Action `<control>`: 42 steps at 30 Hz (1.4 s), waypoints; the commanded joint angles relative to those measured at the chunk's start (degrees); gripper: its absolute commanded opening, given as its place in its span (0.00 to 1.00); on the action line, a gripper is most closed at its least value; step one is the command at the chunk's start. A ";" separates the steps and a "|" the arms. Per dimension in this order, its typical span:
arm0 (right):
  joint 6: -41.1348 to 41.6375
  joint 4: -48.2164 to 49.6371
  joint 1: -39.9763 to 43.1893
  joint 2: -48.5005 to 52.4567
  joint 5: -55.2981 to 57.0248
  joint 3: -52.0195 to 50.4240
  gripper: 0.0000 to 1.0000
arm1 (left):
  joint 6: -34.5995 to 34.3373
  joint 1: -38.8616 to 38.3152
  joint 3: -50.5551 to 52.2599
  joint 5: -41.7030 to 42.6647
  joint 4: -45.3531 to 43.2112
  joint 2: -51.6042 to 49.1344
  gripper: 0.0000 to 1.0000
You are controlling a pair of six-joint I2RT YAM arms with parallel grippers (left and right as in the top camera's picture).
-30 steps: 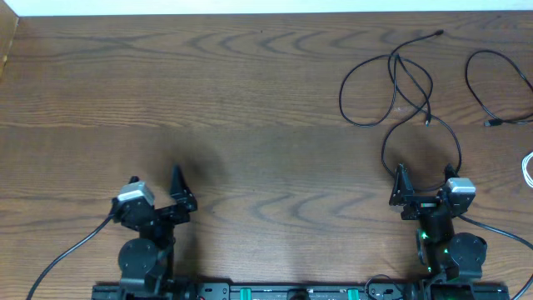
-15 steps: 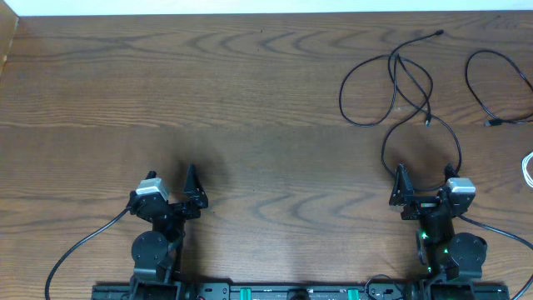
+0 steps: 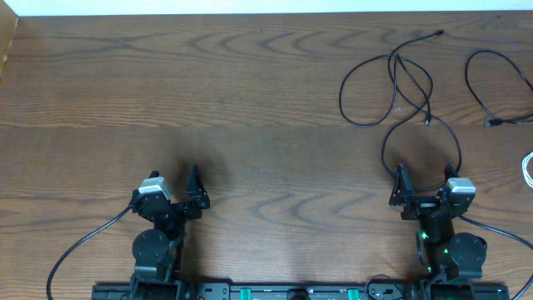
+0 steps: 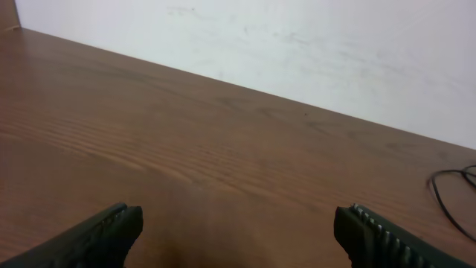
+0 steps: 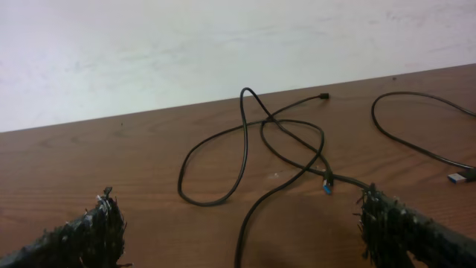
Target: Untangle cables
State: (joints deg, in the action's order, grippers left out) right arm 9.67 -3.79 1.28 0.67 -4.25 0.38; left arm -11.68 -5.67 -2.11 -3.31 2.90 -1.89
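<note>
One black cable lies looped over itself at the table's back right; in the right wrist view this tangle (image 5: 286, 145) crosses itself several times. One strand runs down between the fingers of my right gripper (image 3: 427, 175) (image 5: 238, 201), which is open and holds nothing. A separate black cable (image 3: 500, 75) (image 5: 413, 141) curves further right, with a plug end (image 5: 461, 179). A white cable (image 3: 528, 167) peeks in at the right edge. My left gripper (image 3: 174, 179) (image 4: 236, 223) is open over bare wood at front left, far from the cables, with only a black cable (image 4: 446, 197) loop at that view's right edge.
A pale wall (image 4: 297, 45) rises behind the table's (image 3: 250, 100) far edge. Black cords (image 3: 75, 250) trail from both grippers out to the sides.
My left arm has swung a little to the right, most of it in the first half second. The right arm and the cables have not moved.
</note>
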 commanded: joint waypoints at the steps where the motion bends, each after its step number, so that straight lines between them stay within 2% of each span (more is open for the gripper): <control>1: 0.11 -0.22 0.17 -0.35 0.24 -0.07 0.99 | 1.11 0.24 1.88 0.13 0.87 -0.22 0.90; 26: 0.09 -0.22 0.17 -0.35 0.26 -0.07 0.99 | 1.22 2.14 1.88 1.88 1.11 1.84 0.90; 32: 0.09 -0.22 0.17 -0.35 0.24 -0.07 0.99 | 13.11 2.12 1.88 4.83 1.20 1.84 0.90; 42: 0.09 -0.22 0.17 -0.35 0.24 -0.07 0.99 | 13.60 2.12 1.88 5.03 1.05 1.84 0.90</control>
State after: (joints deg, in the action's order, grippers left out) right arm 9.67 -3.79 1.28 0.67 -4.23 0.38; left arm 0.36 -3.84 -2.04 1.21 3.14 -0.69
